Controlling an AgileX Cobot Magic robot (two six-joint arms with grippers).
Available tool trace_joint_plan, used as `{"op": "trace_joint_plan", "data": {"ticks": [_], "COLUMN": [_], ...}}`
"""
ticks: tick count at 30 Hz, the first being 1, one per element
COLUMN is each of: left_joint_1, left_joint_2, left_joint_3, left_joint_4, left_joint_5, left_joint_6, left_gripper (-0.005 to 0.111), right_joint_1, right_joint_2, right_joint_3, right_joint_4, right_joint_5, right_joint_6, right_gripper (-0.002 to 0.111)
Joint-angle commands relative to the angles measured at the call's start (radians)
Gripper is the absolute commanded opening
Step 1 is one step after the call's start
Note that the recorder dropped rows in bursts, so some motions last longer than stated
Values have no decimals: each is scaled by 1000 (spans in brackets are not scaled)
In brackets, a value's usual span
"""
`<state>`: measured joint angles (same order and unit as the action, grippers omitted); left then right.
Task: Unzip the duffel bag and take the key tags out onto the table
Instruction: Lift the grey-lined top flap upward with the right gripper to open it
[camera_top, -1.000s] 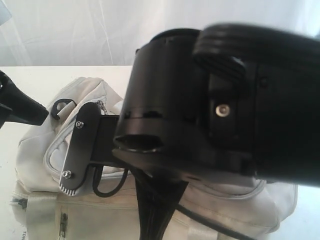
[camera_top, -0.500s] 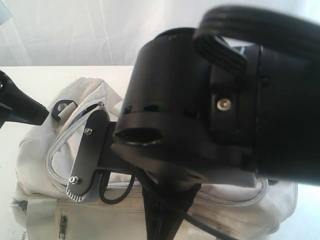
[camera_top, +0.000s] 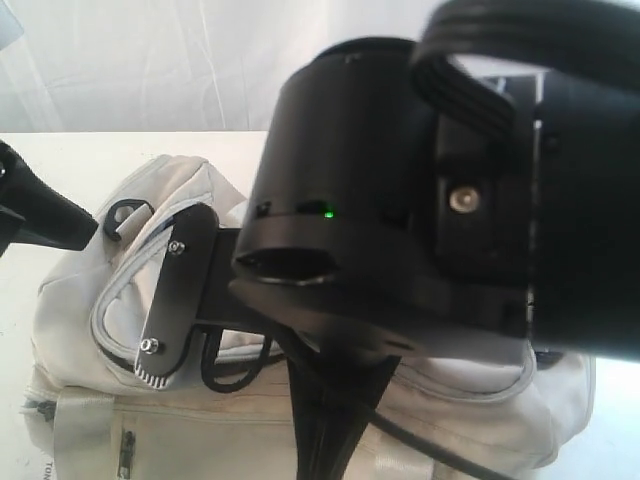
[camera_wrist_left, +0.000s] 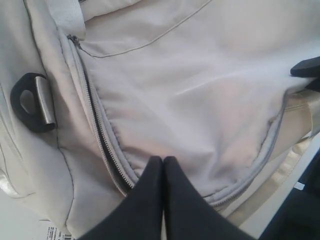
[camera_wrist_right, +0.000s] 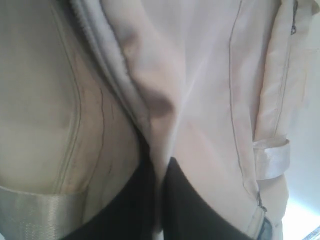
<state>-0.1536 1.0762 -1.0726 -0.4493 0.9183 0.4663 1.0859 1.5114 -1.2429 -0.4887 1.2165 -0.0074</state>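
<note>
While L tool (camera_wrist_left: 163, 159), closed, touches duffel bag (camera_wrist_left: 200, 90), R tool (camera_wrist_right: 161, 163) prob. clamps it.

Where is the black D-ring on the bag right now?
Exterior view: the black D-ring sits on the duffel bag's upper left, just left of the grey zipper.

A white curtain (camera_top: 150, 60) hangs across the back of the scene in the exterior view, behind everything else; soft folds run down it in lighter and darker bands; at the upper left corner a pale grey shape (camera_top: 6, 20) is cut off by the frame edge, too little showing to name.
</note>
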Motion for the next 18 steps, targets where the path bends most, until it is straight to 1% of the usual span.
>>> {"op": "trace_joint_plan", "data": {"ticks": [1, 5, 7, 9, 13, 18], "left_joint_1": [3, 3, 3, 3, 3, 3], "left_joint_2": [-12, -12, -12, -12, -12, -12], "left_joint_3": [0, 0, 0, 0, 0, 0], "left_joint_4": [-21, -21, -21, -21, -21, -28], "left_joint_5": [16, 16, 16, 19, 19, 18], "left_joint_6": [4, 4, 4, 4, 4, 1], "left_gripper": [0, 0, 0, 0, 0, 0], "right_joint_1": [0, 0, -14, -42, -150, -357], "right_joint_2": [-20, -20, -20, -18, 3, 76], "right_joint_3": [-7, -7, -7, -7, -7, -79], "right_joint_4": [-86, -192, -253, -332, -474, -481], "right_joint_5": [5, 5, -66, -150, -296, -464], "right_joint_6": [7, 15, 28, 88, 200, 232], "right_gripper": [0, 0, 0, 0, 0, 0]}}
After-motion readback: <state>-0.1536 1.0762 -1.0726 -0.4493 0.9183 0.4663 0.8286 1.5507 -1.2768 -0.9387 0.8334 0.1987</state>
